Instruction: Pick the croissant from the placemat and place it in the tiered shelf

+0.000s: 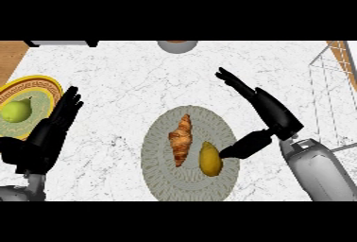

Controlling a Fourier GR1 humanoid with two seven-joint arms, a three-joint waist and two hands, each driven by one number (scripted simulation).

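A brown croissant (181, 139) lies lengthwise on the round grey-green placemat (167, 182) at the middle of the counter. Right beside it on the mat sits a yellow lemon-like fruit (210, 159). My right hand (273, 113) hovers to the right of the mat, fingers straight and pointing up-left, with its thumb (241, 147) reaching down to the fruit's right edge. It holds nothing. My left hand (52, 127) stays open at the left, fingers up. The wire tiered shelf (333, 85) stands at the right edge, partly cut off.
A yellow-rimmed plate (31, 85) with a green pear (17, 111) sits at the far left, partly behind my left hand. A grey bowl (176, 46) shows at the top edge. Wooden surfaces show in the top corners.
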